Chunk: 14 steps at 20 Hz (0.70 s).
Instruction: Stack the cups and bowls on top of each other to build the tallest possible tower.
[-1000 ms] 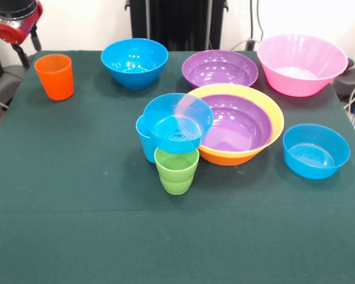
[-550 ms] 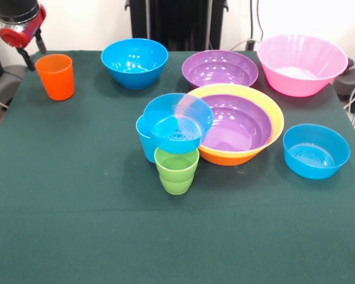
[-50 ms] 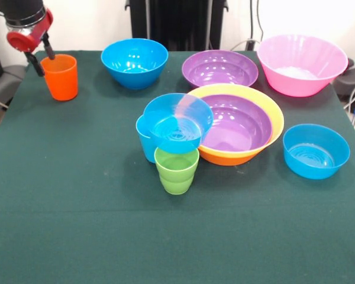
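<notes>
My gripper (image 3: 40,56) hangs at the far left corner, open, with its two fingers either side of the left rim of the orange cup (image 3: 60,80). A small blue bowl (image 3: 177,123) rests tilted on the light blue cup (image 3: 145,145) and the green cup (image 3: 176,171) at mid-table. Beside them a purple bowl (image 3: 234,124) sits nested in the orange-yellow bowl (image 3: 274,121). A second purple bowl (image 3: 220,68), the pink bowl (image 3: 302,64) and a blue bowl (image 3: 134,62) stand along the far edge. Another blue bowl (image 3: 315,151) stands at the right.
The dark green cloth-covered table (image 3: 77,225) carries everything. Its left edge runs close to the orange cup. Black equipment and cables stand behind the far edge.
My gripper has come down and to the right onto the orange cup's left rim. The cup has shifted slightly to the right. Nothing else moved.
</notes>
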{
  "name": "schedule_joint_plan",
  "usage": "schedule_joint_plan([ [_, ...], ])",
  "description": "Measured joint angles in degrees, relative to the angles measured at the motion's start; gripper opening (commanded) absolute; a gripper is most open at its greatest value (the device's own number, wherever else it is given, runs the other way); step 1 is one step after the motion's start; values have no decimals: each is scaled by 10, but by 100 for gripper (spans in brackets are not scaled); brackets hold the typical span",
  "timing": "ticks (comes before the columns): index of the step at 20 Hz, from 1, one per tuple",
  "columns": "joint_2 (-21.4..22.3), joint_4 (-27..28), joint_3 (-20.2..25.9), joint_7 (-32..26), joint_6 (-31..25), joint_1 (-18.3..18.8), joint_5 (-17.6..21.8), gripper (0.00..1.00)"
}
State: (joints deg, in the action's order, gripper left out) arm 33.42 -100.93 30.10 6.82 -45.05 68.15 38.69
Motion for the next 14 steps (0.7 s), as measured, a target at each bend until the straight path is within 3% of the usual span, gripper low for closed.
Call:
schedule_joint_plan([
  [14, -2, -13, 24, 0, 2, 0, 3, 100],
])
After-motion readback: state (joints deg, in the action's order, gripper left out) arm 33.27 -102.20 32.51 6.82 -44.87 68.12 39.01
